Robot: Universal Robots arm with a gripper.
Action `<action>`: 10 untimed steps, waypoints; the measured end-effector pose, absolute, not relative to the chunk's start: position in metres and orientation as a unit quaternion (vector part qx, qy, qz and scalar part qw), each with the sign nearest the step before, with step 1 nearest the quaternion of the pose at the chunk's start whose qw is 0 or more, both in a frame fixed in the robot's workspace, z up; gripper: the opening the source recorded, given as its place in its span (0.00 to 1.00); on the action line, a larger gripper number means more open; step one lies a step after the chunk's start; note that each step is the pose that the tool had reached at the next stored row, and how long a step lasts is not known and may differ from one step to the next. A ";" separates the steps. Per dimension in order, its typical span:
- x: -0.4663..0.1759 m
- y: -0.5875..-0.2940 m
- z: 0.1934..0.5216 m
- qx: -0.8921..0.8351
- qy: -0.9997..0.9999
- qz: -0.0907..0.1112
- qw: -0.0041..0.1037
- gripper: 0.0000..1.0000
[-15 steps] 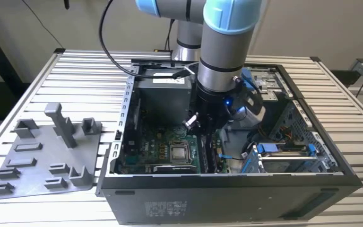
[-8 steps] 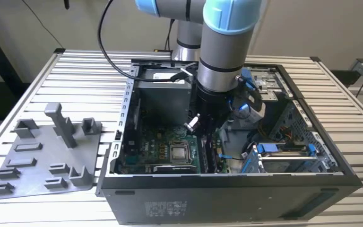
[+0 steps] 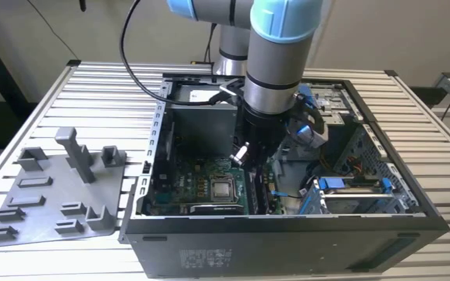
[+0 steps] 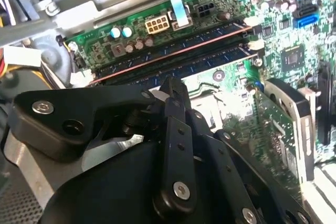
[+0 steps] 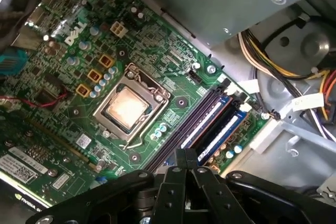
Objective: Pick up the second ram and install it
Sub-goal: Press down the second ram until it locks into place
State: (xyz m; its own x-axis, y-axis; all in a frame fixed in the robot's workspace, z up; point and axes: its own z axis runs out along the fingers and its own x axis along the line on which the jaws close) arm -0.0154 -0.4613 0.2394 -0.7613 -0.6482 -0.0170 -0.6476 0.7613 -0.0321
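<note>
Black gripper (image 5: 185, 167) links are looming closest, fingertips pressed together above the memory slots (image 5: 210, 124).
Beside the processor socket (image 5: 127, 107), a seated ram (image 4: 181, 51) is lying lengthwise along those slots.

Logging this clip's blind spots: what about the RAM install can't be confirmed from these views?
- Gripper tips: exterior view, hidden behind the arm and case wall.
- Second ram: second wrist view, whether it is fully seated; the gripper linkage covers its near side.
- RAM slots: first wrist view, their near ends hidden by the gripper.
</note>
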 end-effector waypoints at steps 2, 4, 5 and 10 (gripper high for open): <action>-0.016 -0.461 0.239 -0.361 0.932 -0.012 0.014 0.11; -0.016 -0.461 0.239 -0.377 0.926 -0.012 0.014 0.11; -0.016 -0.461 0.239 -0.385 0.923 -0.012 0.014 0.11; -0.016 -0.461 0.239 -0.427 0.904 -0.011 0.015 0.11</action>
